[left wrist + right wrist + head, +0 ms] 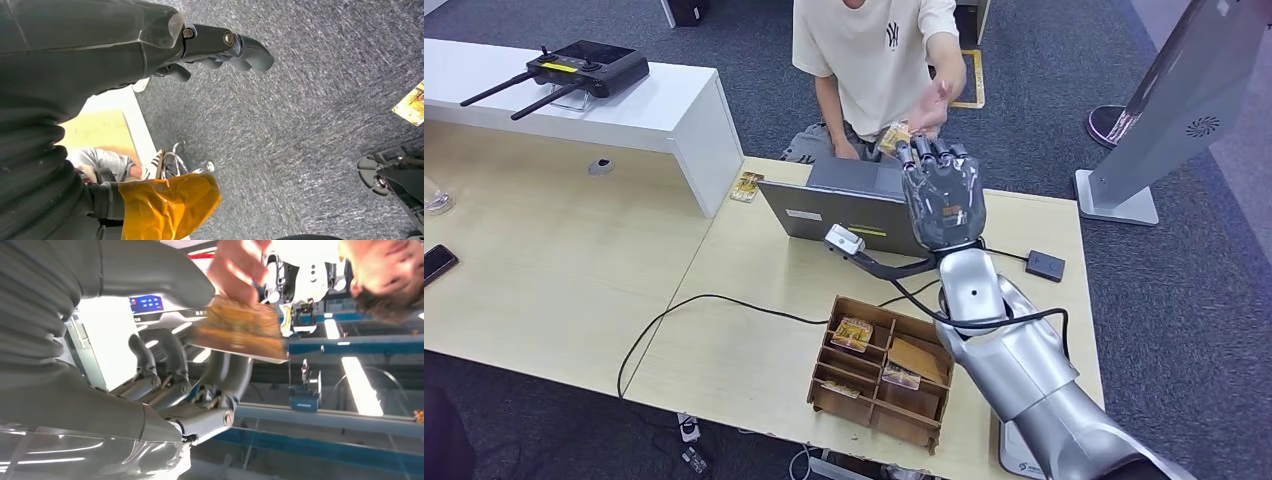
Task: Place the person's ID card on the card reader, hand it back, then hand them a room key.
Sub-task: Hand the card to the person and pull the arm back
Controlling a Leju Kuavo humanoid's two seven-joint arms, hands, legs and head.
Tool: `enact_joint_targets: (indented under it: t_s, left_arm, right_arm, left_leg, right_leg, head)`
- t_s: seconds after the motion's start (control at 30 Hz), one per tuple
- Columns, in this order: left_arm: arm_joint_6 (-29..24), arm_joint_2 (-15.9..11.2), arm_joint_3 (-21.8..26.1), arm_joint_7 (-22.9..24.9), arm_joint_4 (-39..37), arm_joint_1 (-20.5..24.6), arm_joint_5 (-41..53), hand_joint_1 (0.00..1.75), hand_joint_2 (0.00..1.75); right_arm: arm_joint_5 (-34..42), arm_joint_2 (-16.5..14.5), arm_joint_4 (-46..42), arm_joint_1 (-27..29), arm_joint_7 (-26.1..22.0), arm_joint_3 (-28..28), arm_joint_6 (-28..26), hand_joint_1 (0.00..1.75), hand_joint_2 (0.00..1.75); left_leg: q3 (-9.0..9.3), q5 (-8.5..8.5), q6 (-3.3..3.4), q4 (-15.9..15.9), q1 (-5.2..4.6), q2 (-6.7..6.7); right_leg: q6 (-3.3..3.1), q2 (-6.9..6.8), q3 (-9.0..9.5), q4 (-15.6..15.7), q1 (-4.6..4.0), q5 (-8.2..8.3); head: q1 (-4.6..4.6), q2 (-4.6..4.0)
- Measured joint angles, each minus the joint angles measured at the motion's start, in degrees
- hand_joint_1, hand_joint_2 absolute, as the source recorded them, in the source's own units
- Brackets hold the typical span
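right hand (942,195): raised past the table's far edge, fingers up; the card (894,136) is seen at its fingertips, but the hand is open and not gripping it.
card: thin and yellowish, met by the person's hand (932,108) above the laptop (849,205); in the right wrist view it (241,330) is pinched by the person (239,267).
handling: judged light, stiff, flat and slippery; best taken by its free edge, thumb against fingers.
left hand (220,47): hung over the carpet, fingers curled in, nothing held.
card reader (1045,265): near the table's right edge.
key box (884,370): at the table's near edge, cards sorted in compartments.
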State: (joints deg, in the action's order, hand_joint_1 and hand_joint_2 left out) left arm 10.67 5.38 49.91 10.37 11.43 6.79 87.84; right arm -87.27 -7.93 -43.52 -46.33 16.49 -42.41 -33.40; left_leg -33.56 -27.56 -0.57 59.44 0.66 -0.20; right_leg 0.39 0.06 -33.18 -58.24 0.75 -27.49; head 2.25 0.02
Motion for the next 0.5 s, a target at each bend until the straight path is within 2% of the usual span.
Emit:
enact_joint_targets:
  t_s: [0.23,0.5]
  left_arm:
    - [0.0,0.0,-0.2,0.1,0.0,0.0,-0.4,0.0,1.75]
    - [-0.3,0.0,-0.5,-0.1,0.0,-0.3,-1.1,0.0,1.75]
  right_arm:
    - [0.0,0.0,2.0,0.3,0.5,-1.3,-0.5,0.0,1.75]
    - [1.3,-0.1,1.6,2.8,-2.9,1.2,-2.6,0.0,1.75]
  left_leg:
    - [-0.01,0.0,0.0,0.0,0.0,0.0]
    - [-0.01,0.0,0.0,0.0,0.0,0.0]
  right_leg:
    - [0.0,0.0,-0.01,0.0,0.0,0.0]
    - [0.0,0.0,-0.01,0.0,0.0,0.0]
  head:
    - [0.0,0.0]
    - [-0.01,0.0]
